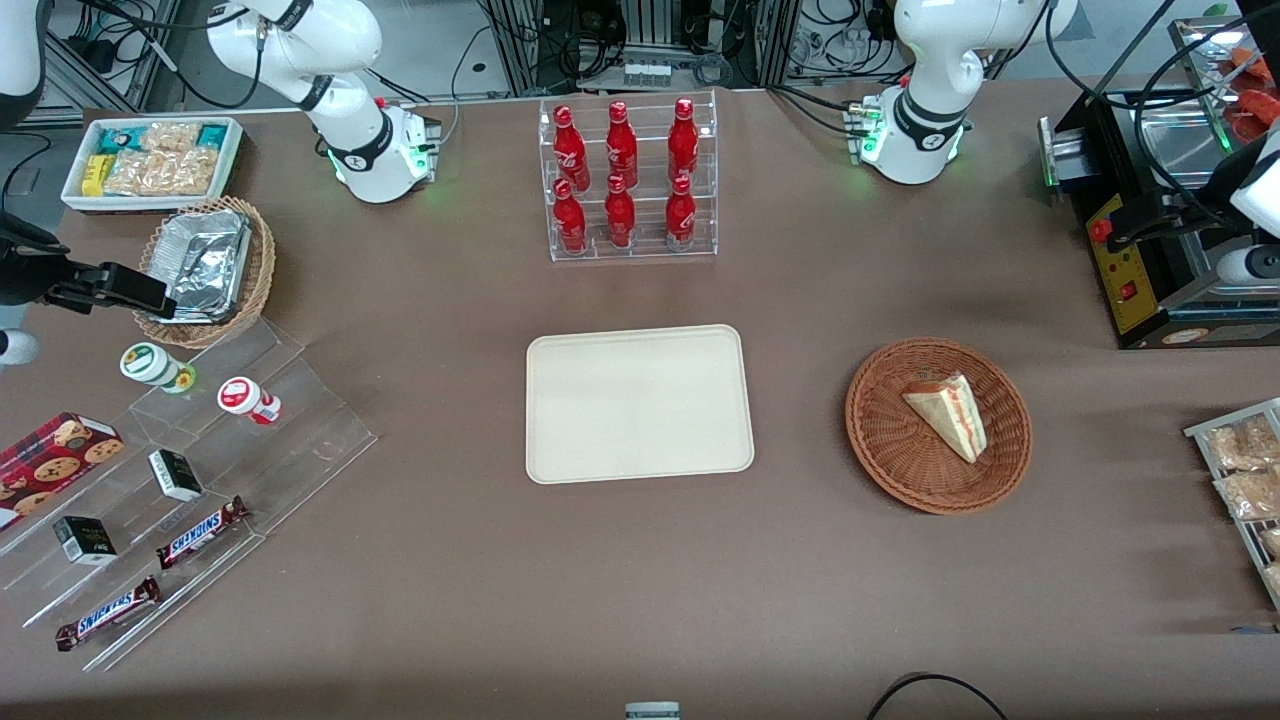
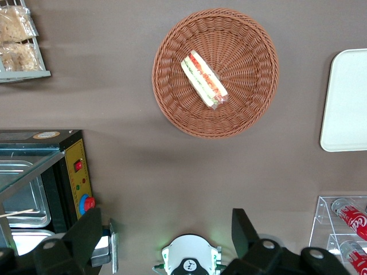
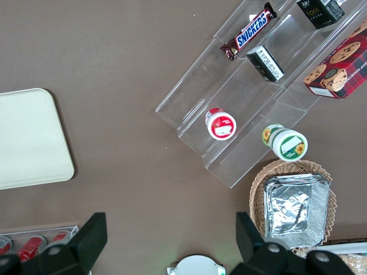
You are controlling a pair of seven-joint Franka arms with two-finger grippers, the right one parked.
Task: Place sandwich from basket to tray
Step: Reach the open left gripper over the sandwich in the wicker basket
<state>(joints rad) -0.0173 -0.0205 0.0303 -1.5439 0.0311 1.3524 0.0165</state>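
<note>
The sandwich, a clear-wrapped wedge with red and pale green filling, lies on its side in the round reddish-brown basket. The cream tray lies flat at the table's middle with nothing on it, beside the basket and toward the parked arm's end. My gripper hangs high above the table toward the working arm's end, farther from the front camera than the basket. It is open, with nothing between its fingers.
A clear rack of red bottles stands farther from the front camera than the tray. A black machine sits under my gripper. A wire rack of snack bags lies nearer the camera. The arm's base stands beside the machine.
</note>
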